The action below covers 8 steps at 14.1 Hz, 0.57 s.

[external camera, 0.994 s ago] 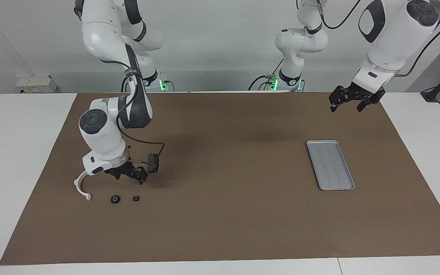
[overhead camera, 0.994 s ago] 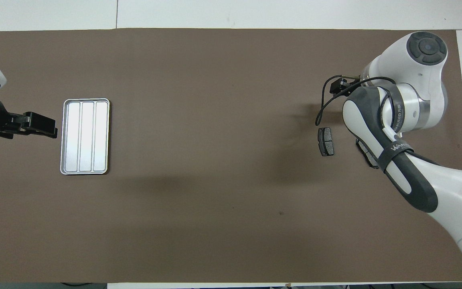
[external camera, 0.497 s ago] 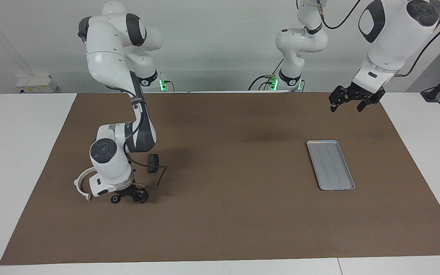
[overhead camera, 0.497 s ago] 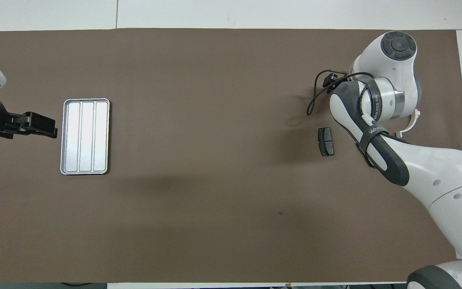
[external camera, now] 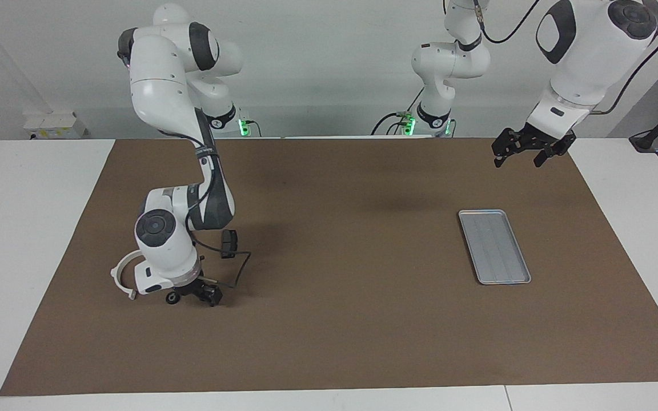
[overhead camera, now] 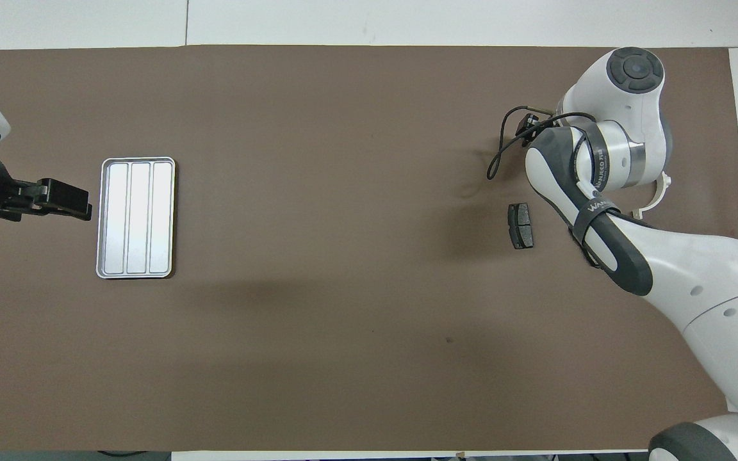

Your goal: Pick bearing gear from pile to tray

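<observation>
The pile lies at the right arm's end of the brown mat. A white half-ring bracket (external camera: 119, 275) (overhead camera: 656, 197) lies there, with one small black round piece (external camera: 172, 298) beside it. One dark brake pad (overhead camera: 521, 225) shows in the overhead view. My right gripper (external camera: 202, 294) is down at the mat beside that round piece, over the spot where a second round piece lay, which is now hidden. The silver ribbed tray (external camera: 494, 245) (overhead camera: 136, 218) is empty. My left gripper (external camera: 518, 158) (overhead camera: 65, 200) waits open in the air over the mat beside the tray.
A black wrist camera (external camera: 227, 242) with a looping cable hangs beside the right wrist. The right arm's wrist (overhead camera: 625, 115) covers its own gripper and the round pieces in the overhead view. White table (external camera: 32, 228) borders the mat.
The right arm has swung its gripper away from the robots and down to the mat onto the second round piece. It has hardly moved in the last half second. The left arm is still.
</observation>
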### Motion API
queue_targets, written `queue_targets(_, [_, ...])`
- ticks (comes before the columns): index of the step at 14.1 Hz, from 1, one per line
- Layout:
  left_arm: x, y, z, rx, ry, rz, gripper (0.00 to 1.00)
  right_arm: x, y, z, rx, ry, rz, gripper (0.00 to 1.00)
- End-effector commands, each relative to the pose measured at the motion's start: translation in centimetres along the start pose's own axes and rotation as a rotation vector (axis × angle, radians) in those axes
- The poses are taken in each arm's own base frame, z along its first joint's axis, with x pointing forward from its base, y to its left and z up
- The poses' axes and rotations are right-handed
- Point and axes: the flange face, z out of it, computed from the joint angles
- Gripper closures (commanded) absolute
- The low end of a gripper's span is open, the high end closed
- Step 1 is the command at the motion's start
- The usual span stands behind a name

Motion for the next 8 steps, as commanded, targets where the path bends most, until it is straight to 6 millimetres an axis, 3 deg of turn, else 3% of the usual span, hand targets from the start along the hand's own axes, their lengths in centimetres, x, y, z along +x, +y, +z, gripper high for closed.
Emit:
queue_targets(1, [-0.79,-0.05,-0.27,-0.002,0.001,0.004,0.00,0.24,-0.34,-0.13,0.024,-0.011,0.054,0.30])
queue_targets(3, [-0.79,-0.05,-0.27,-0.002,0.001,0.004,0.00,0.21,-0.37,-0.16,0.034,-0.012,0.061,0.49])
queue_targets(6, [-0.79,-0.05,-0.27,-0.002,0.001,0.004,0.00,0.11,-0.44,-0.04,0.035,-0.014,0.061,0.94])
queue_targets(7, [-0.79,-0.05,-0.27,-0.002,0.001,0.004,0.00,0.12,-0.36,0.13,0.037,-0.018,0.064,1.00])
queue_targets(8, [-0.79,-0.05,-0.27,-0.002,0.001,0.004,0.00,0.12,-0.36,0.13,0.037,-0.018,0.065,1.00])
